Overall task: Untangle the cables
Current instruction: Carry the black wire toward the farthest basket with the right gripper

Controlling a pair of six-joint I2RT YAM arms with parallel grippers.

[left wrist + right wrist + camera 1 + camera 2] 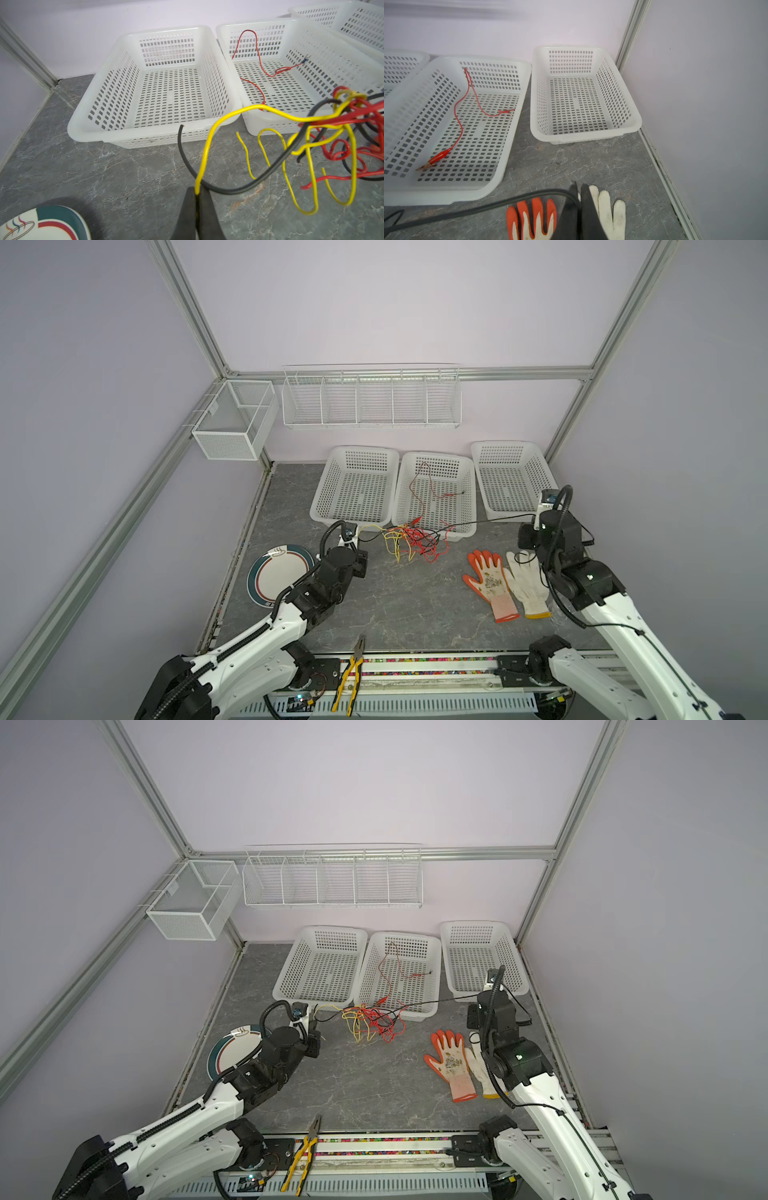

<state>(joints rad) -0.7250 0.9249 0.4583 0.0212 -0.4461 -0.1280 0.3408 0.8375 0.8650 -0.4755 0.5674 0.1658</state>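
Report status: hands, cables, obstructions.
Left hand shut on yellow cable. Right hand shut on black cable. Tangle strung between them, not undone. One red cable in middle basket; basket rim close behind tangle.

Grey table, baskets, gloves, plate, cables

Three white perforated baskets stand in a row at the back of the grey worktop. A plate lies left, two gloves right, yellow-handled pliers at the front edge.
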